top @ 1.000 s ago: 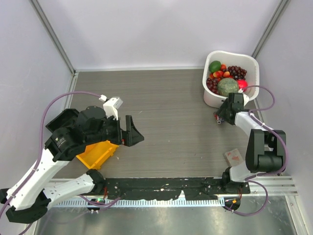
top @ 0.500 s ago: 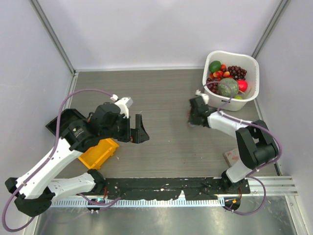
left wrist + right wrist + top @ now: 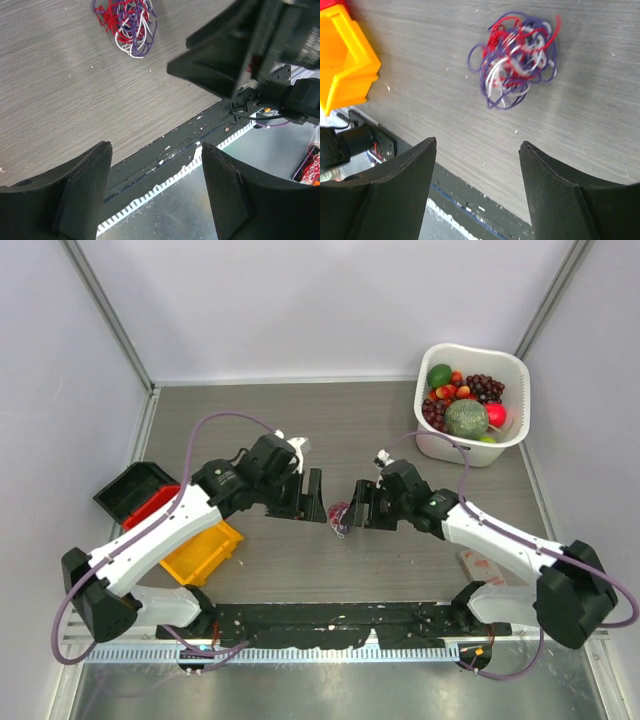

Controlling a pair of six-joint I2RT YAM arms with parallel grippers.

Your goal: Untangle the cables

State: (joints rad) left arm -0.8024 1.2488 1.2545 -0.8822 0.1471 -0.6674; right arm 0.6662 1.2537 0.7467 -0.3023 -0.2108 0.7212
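Fingers apart and empty, the left gripper [image 3: 314, 502] and right gripper [image 3: 361, 506] are flanking the limp, light red-white-purple wire tangle [image 3: 339, 517], whose outer loops look easiest to pinch.

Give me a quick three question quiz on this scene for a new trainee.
1. True or false: the cables lie on the table, gripped by neither arm.
2. Where does the white fruit basket sit? A: far right corner. B: near left corner. C: table centre.
3. Fill in: the fingers of the left gripper and right gripper are both ___.
Key: 1 true; 2 A; 3 open.
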